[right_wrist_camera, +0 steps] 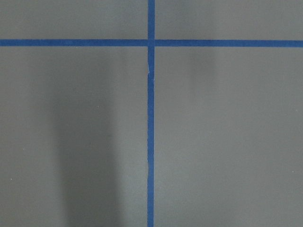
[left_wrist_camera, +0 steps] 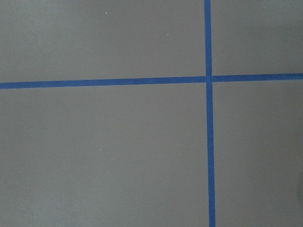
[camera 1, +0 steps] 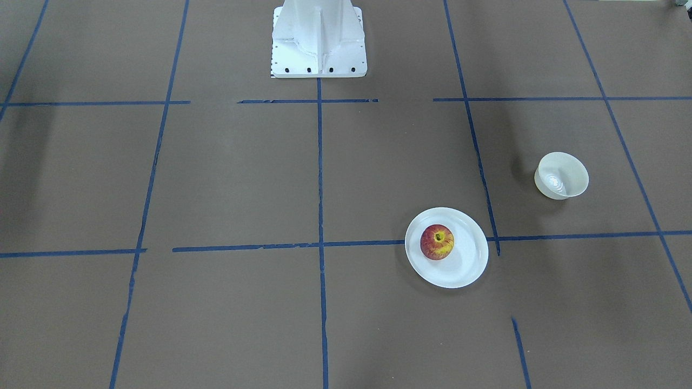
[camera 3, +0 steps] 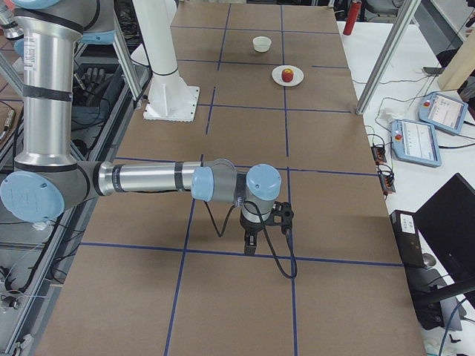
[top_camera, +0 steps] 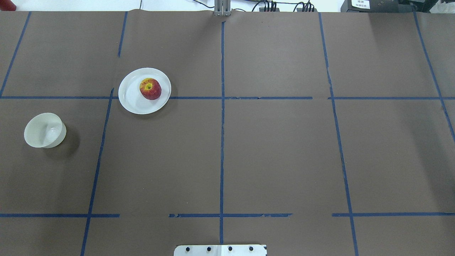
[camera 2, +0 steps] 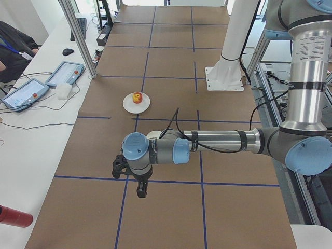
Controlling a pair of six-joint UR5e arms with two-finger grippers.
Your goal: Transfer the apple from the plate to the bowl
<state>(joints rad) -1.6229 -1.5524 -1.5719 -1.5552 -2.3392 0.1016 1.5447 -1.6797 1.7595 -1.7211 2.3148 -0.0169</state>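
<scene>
The red and yellow apple (camera 1: 437, 242) (top_camera: 150, 88) sits stem-up on the flat white plate (camera 1: 466, 260) (top_camera: 130, 96), on the robot's left half of the table. The empty cream-white bowl (camera 1: 561, 175) (top_camera: 44, 130) stands apart from the plate, further to the robot's left and nearer the robot. Both arms show only in the side views. My left gripper (camera 2: 141, 191) hangs over bare table at the left end, short of the bowl (camera 2: 152, 135), which its arm partly hides. My right gripper (camera 3: 250, 243) hangs over the far right end. I cannot tell whether either is open or shut.
The white robot base (camera 1: 319, 40) stands mid-table at the robot's edge. Blue tape lines grid the brown table cover. A side table with teach pendants (camera 2: 65, 73), a metal post (camera 2: 78, 36) and a red can (camera 2: 15, 217) lies beyond the far edge.
</scene>
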